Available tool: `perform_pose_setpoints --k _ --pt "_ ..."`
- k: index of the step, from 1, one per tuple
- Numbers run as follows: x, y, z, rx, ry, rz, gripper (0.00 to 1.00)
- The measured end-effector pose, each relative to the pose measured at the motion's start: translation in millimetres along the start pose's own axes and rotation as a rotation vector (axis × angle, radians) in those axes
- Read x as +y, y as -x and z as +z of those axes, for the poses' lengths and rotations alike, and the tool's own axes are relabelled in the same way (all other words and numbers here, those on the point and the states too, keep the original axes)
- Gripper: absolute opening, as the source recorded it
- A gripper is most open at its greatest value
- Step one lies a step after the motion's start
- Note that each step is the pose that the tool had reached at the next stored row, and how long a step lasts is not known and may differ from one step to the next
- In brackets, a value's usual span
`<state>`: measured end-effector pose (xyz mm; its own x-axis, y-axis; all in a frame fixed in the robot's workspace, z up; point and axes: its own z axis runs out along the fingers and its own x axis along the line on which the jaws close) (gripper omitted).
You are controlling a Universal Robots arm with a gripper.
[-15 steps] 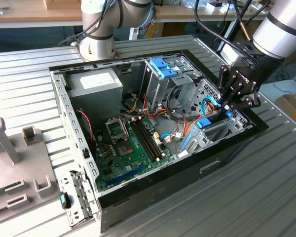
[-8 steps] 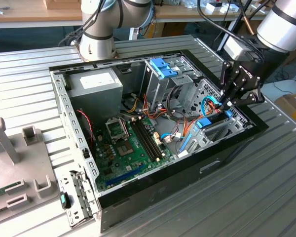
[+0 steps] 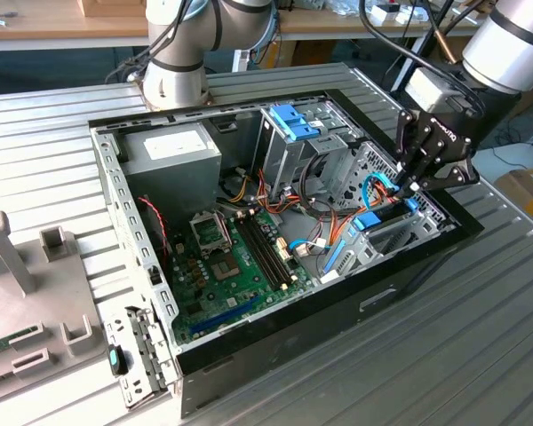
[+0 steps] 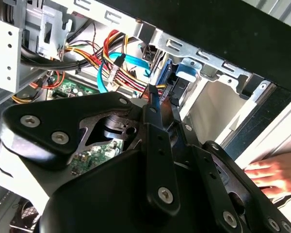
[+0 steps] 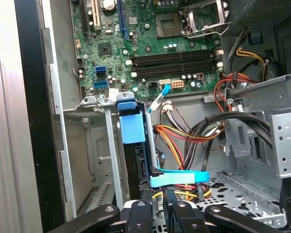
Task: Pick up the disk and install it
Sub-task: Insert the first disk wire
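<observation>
Arm angled down from the exterior view's far right; gripper [image 3: 411, 185] fingers pinch the upright disk [image 5: 134, 127] in the case's [image 3: 400, 266] bay.

Bright even daylight, overexposed glare on metal edges, close linkage softly blurred

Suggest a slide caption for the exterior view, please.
Gripper lowers the blue-railed disk into the open computer case.

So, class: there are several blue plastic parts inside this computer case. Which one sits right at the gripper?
The blue rail on the disk, standing in its bay directly under the gripper. The blue bracket atop the drive cage sits farther back.
</observation>
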<state>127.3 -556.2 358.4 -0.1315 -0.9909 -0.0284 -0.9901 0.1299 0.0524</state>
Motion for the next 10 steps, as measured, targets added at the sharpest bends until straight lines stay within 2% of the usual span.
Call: perform_pose_setpoints --k 2,4,5,10 --pt "4.4 -0.7 0.2 -0.0009 -0.0055 -0.001 0.24" --pt "15.5 -4.5 0.7 -0.0043 -0.0190 -0.002 0.24" --pt "17.3 -5.4 0.8 -0.0049 -0.0217 -0.002 0.24" --pt "17.6 -5.5 -2.0 -0.0049 -0.0219 -0.006 0.24"
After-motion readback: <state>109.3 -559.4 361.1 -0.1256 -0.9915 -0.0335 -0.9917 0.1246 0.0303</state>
